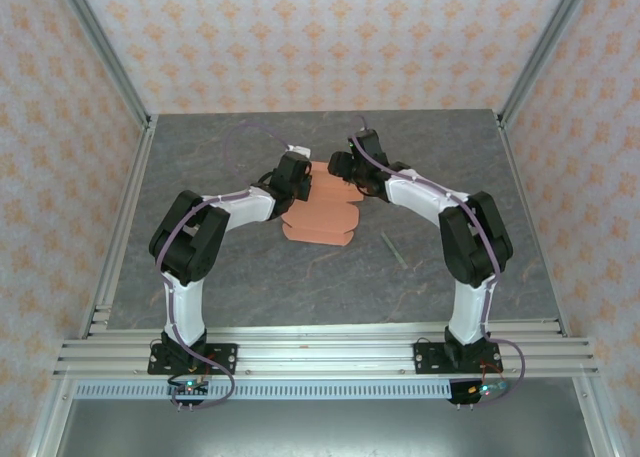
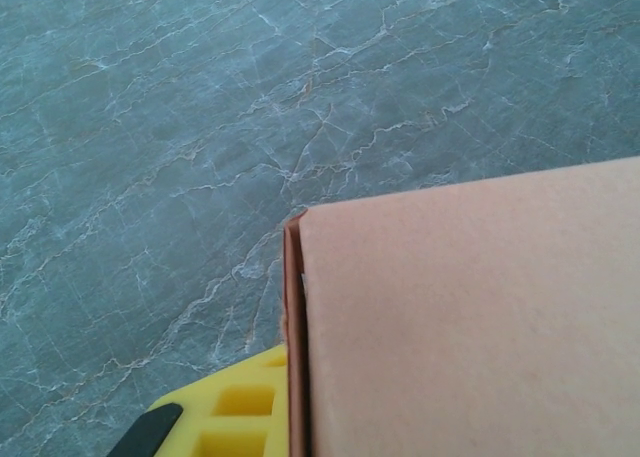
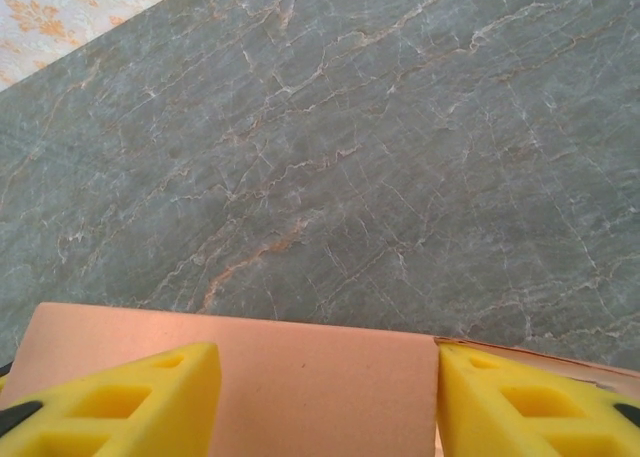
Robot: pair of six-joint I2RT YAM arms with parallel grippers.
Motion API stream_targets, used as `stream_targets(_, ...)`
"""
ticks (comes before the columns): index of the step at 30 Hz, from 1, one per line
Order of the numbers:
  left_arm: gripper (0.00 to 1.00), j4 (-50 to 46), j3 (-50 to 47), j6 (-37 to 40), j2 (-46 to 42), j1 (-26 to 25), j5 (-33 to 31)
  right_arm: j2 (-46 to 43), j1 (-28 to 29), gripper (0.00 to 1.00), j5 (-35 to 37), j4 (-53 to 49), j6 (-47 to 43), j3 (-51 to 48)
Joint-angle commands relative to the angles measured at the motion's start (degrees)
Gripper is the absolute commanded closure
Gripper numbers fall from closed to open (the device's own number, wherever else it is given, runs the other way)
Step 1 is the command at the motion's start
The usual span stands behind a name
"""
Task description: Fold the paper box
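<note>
Quick one from my end: the paper box [image 1: 318,217] sits around the middle of the tabletop [image 1: 240,277], salmon-orange card, right between the two arms. The left gripper [image 1: 298,173] has its jaws pinching one panel of it. On the left wrist cam one yellow finger [image 2: 235,417] sits tight against the card's edge, and the other is hidden behind the panel. The right gripper [image 3: 325,387] is at the box's far end, jaws spread wide with a flat card panel between them. I can't tell if they touch it. A thin grey stick [image 1: 393,249] lies off to the right, apart from the box.
</note>
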Motion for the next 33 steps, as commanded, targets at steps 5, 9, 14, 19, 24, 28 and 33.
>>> stream_targets(5, 1.00, -0.4, 1.2, 0.9, -0.1, -0.8, 0.3, -5.3, -0.9, 0.38, 0.3, -3.1, -0.4, 0.4)
stream_targets(9, 1.00, -0.7, 1.2, 0.7, -0.3, -0.8, -0.2, -7.7, -1.4, 0.36, 2.9, -6.9, -2.7, 0.8)
stream_targets(14, 1.00, -1.0, 1.1, 0.0, -0.7, -0.8, -0.3, -10.8, -1.4, 0.35, 4.0, -11.1, -5.0, -0.8)
stream_targets(19, 1.00, -2.5, 0.7, -3.2, -2.0, -0.1, 0.4, -17.8, -1.4, 0.33, 2.3, -9.7, -5.1, -11.1)
stream_targets(24, 1.00, -3.1, -0.7, -8.4, -5.0, 2.4, 5.5, -19.2, -1.3, 0.30, -1.0, -5.5, -3.7, -17.8)
stream_targets(28, 1.00, -3.8, -1.4, -9.7, -7.0, 3.2, 7.9, -16.3, -1.3, 0.28, -1.4, -2.6, -3.2, -18.2)
stream_targets(33, 1.00, -5.4, -1.4, -9.8, -7.9, 3.3, 8.3, -12.3, -1.2, 0.27, -2.5, 1.0, -2.3, -17.2)
